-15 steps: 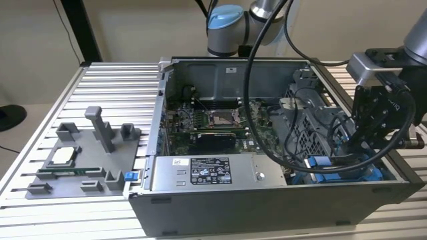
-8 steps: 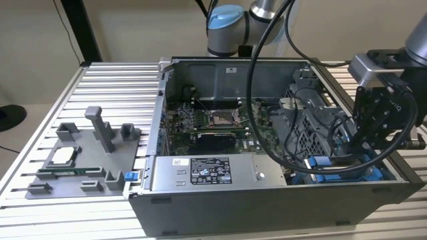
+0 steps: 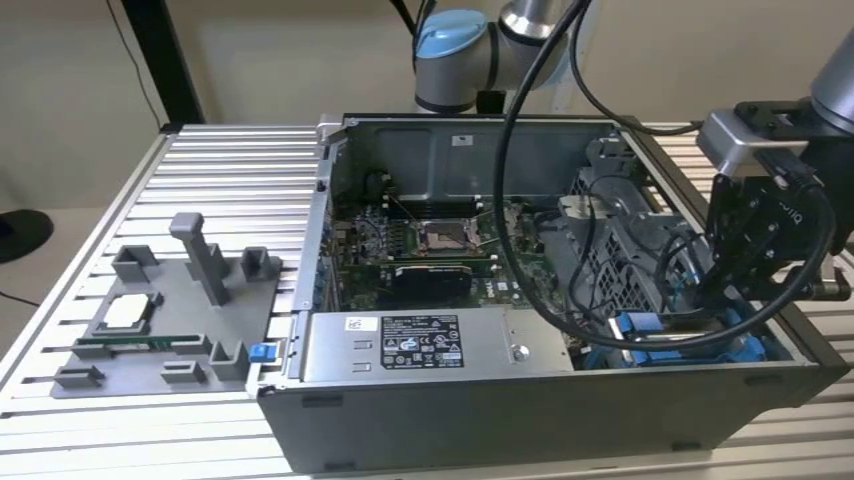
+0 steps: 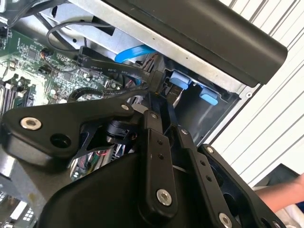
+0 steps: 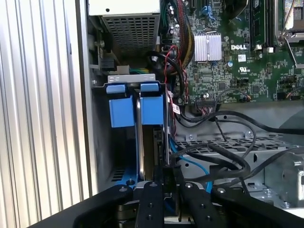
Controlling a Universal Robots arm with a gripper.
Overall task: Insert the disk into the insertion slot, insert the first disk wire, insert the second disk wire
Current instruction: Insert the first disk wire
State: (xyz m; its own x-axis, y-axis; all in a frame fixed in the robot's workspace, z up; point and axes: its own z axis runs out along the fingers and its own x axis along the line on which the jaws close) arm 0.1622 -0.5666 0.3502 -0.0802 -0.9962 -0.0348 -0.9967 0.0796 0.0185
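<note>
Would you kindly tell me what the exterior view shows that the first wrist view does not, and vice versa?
The exterior view adds the grey plastic fixture tray on the exterior view's left and the arm's blue-capped joint behind the open grey computer case. The first wrist view looks straight into the grey sheet-metal insertion slot, its two blue plastic tabs side by side. Both share the green motherboard, black cables and slatted metal table.

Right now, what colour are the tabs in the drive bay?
Blue; the tabs show best in the first wrist view.
</note>
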